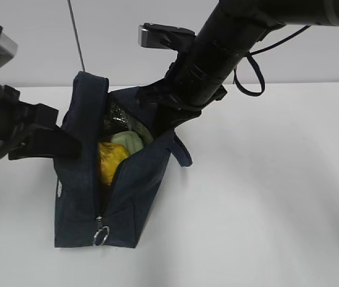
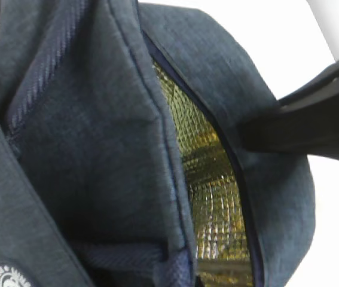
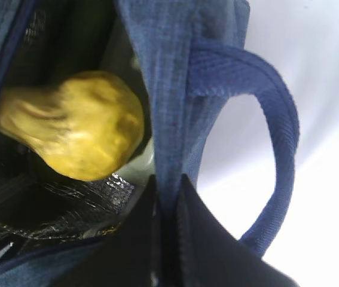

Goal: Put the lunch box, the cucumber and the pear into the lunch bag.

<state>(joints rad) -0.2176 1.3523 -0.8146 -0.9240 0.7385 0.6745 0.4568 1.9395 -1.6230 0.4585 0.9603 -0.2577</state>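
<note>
The navy lunch bag (image 1: 130, 191) stands open on the white table. Inside it lie the yellow pear (image 1: 110, 160) and the pale green lid of the lunch box (image 1: 128, 142). The cucumber is hidden. My left gripper (image 1: 67, 143) is shut on the bag's left wall, whose fabric (image 2: 97, 149) fills the left wrist view. My right gripper (image 1: 164, 128) is shut on the bag's right wall, and its jaws (image 3: 168, 182) pinch the blue fabric beside the loop handle (image 3: 280, 131). The pear (image 3: 82, 125) sits just left of that pinched wall.
The bag's silvery lining (image 2: 211, 173) shows through the opening. The zipper's metal ring pull (image 1: 101, 236) hangs at the bag's near end. A right gripper finger (image 2: 312, 119) crosses the left wrist view. White table (image 1: 265, 197) surrounds the bag.
</note>
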